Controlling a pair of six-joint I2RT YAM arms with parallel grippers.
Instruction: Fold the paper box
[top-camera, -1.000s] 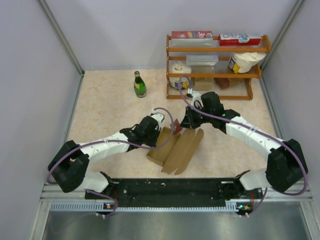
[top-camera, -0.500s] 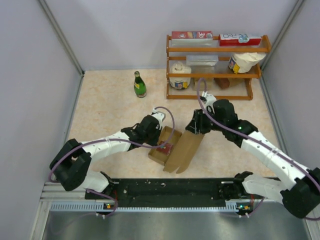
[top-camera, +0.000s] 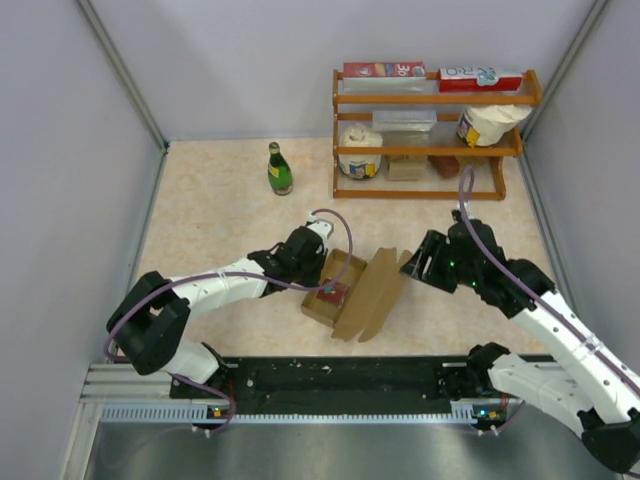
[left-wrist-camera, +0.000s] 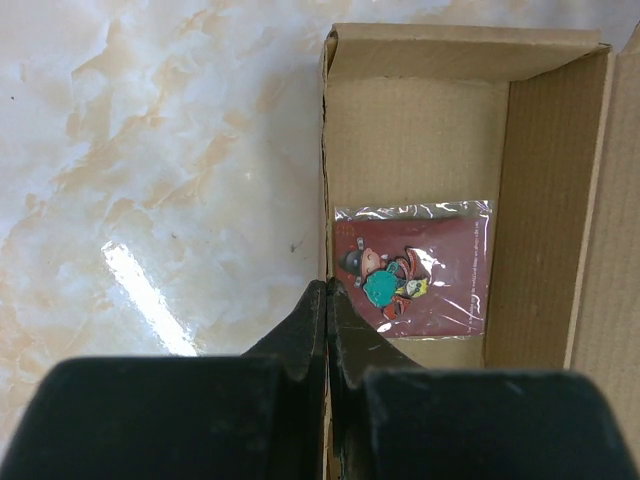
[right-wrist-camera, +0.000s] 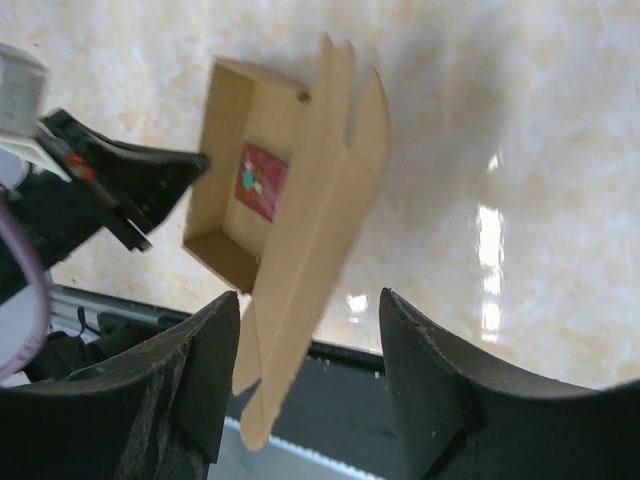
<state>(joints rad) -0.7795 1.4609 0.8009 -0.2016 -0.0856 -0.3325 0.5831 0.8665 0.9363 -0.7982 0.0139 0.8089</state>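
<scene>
Two arms reach out from the black rail (top-camera: 340, 378) at my near edge of the counter (top-camera: 215, 215). Just past the rail, about mid-counter, sits the paper box (top-camera: 372, 292). It is an open brown tray, and its long lid panel stands tilted off the right side, with rounded flaps at the far end.

On my left wrist view, the left fingers (left-wrist-camera: 327, 305) are pressed tight together. They pinch the top edge of the tray's left wall, which runs straight in between them. A small dark-red card (left-wrist-camera: 415, 265) in a clear sleeve lies flat on the tray floor, about midway between the left and right walls.

The right fingers (top-camera: 414, 262) stand spread well apart with nothing between them. They hang just to the right of the lid panel's far end. On the right wrist view the lid and tray lie beyond the tips, and neither tip is on the cardboard.

Farther back, a green bottle (top-camera: 279, 168) stands upright by itself on the counter, left of a wooden rack (top-camera: 430, 99) set against the back wall. The rack carries printed cartons (top-camera: 384, 70) along its top shelf and pale containers (top-camera: 490, 123) on the shelf below.
</scene>
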